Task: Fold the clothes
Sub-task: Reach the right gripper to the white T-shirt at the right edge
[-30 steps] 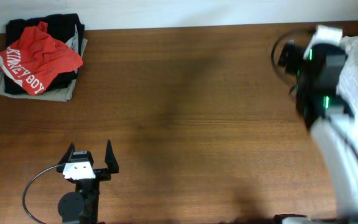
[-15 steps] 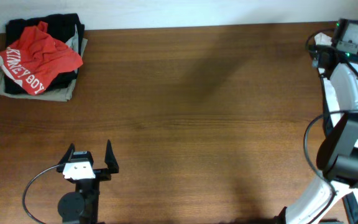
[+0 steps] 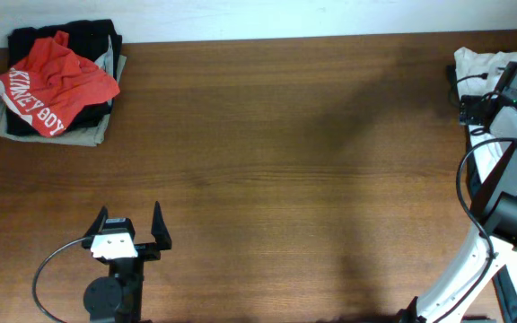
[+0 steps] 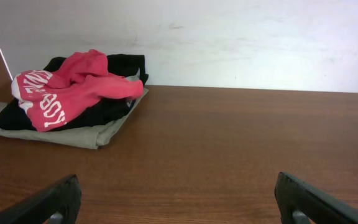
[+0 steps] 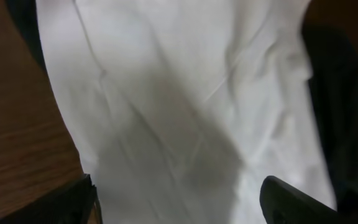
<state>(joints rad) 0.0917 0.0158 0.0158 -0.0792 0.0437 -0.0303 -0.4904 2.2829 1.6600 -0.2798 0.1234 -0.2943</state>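
A white garment lies crumpled at the table's far right corner; it fills the right wrist view. My right gripper hangs just over it, jaws open, white cloth between them. A pile of clothes sits at the far left: a red printed shirt on top of black and grey-green folded items, also in the left wrist view. My left gripper is open and empty near the front edge, far from the pile.
The brown wooden table stretches between the two clothing heaps. A white wall runs along the back edge. A dark item lies beside the white garment on the right.
My right arm has swung out toward the far right corner and dropped over the white garment. The left arm and the red pile have not moved.
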